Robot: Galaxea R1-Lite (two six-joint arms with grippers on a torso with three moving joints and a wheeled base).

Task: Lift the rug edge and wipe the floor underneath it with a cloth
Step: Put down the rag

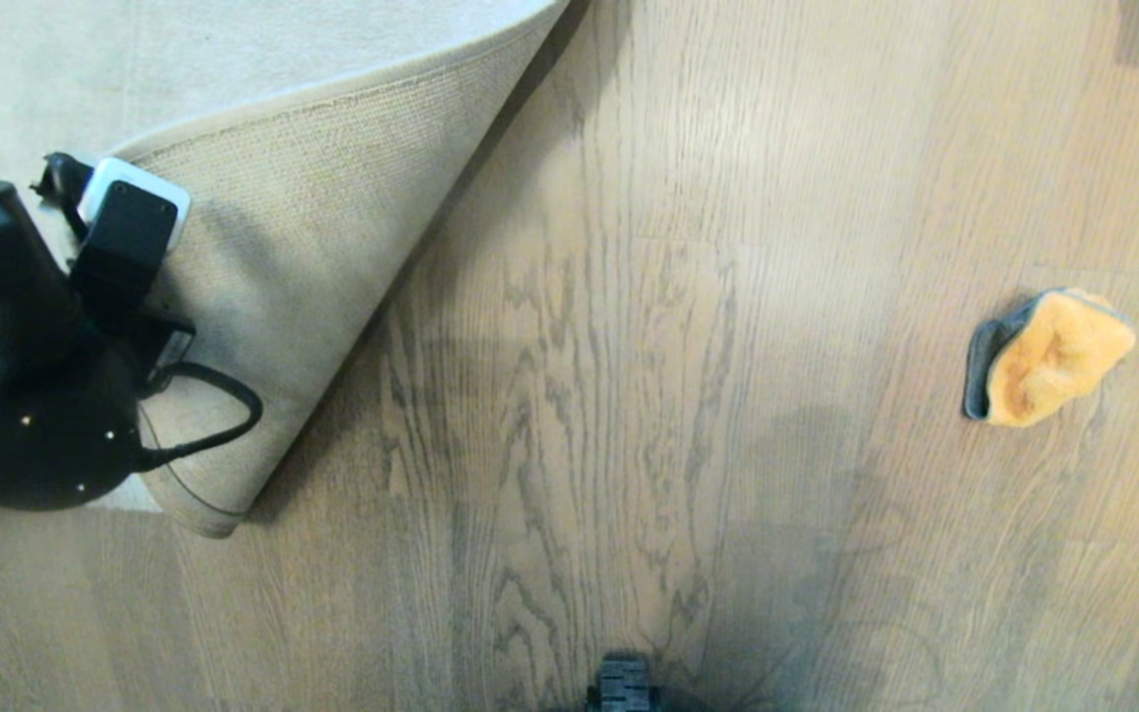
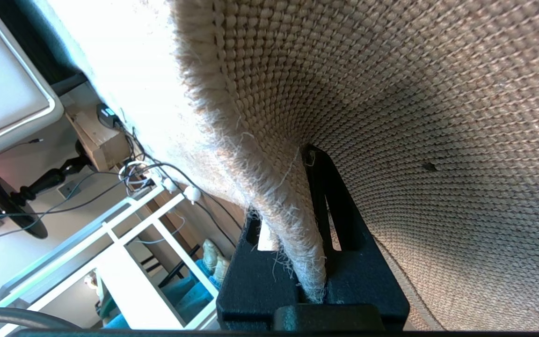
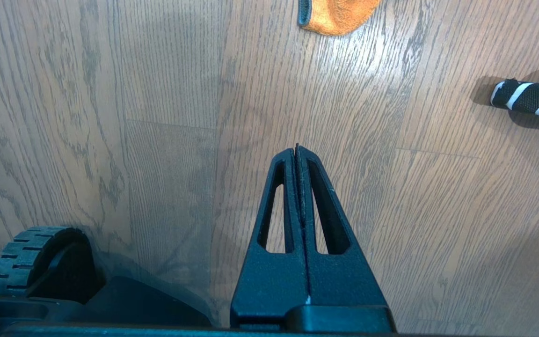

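Left claw [image 2: 309,224] was clamped on the rug edge [image 2: 269,187], the pile side against one finger and the coarse woven backing against the other, at the far left of the floor [image 1: 629,445] in the head view. The rug [image 1: 312,247] was folded back from its rounded corner, backing upward, so a wedge of planks beside the fold lay bare. It looked limp rather than stiff: the raised flap curved and sagged under its own weight, and a large rug like this was probably heavy enough to drag at the grip. The bound rim seemed the sensible place to hold, being thick and fuzzy and unlikely to slip, though a pinch so near the corner would lift only that part.

Well apart to the right, near the floor's right edge, the cloth [image 1: 1049,356] lay crumpled on the planks, touching nothing. It looked soft, light and fluffy; a pinch on its raised middle fold should pick it up, and it would likely flop and bunch when pushed.

Right claw [image 3: 297,187] hung over bare planks with its fingers pressed together and nothing between them, the cloth ahead of its tips. A black roll [image 3: 529,98] with white stripes lay off to one side.
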